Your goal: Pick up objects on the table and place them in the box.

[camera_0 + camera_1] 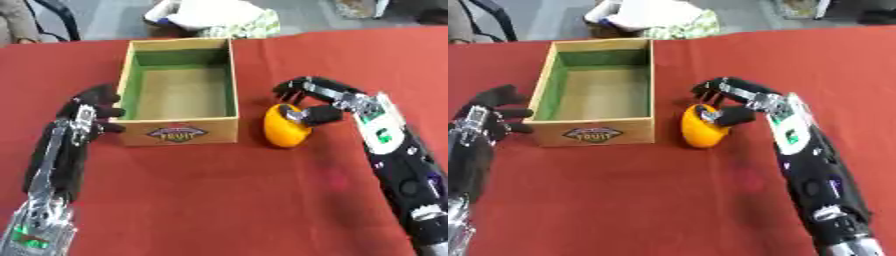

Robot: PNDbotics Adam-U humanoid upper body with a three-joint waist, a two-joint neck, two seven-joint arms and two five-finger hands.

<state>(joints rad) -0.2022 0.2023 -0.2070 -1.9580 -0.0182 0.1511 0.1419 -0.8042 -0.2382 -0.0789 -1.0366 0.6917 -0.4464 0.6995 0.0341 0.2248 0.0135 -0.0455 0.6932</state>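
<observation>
1. Orange fruit [283, 131] in the left eye view: round, yellow-orange, on the red tabletop [227, 200] just beside the box's right front corner, outside it. Whether it rests on the cloth or is lifted a little cannot be told.
2. Same view, box [180, 131]: wooden, open top, green inner walls, bare brown floor, a dark oval label reading "FRUIT" on the front wall. Nothing seen inside.
3. Same view, right hand [317, 102]: comes in from the lower right, fingers arched over the top of the fruit, thumb curled against its right side, but the hand is open over the fruit.
4. Same view, left hand [91, 111]: at the box's left front corner, fingers bent, tips touching or just beside the outer wall; they close on nothing that can be seen.
5. Right eye view: fruit [701, 130] again just right of the box [597, 133], with the right hand [737, 102] open over it.
6. Same view, left hand [493, 112]: beside the left wall, fingertips at its front corner, fingers curled.
7. Same view, far edge: a pale bundle [654, 17] on the floor beyond the tabletop.
</observation>
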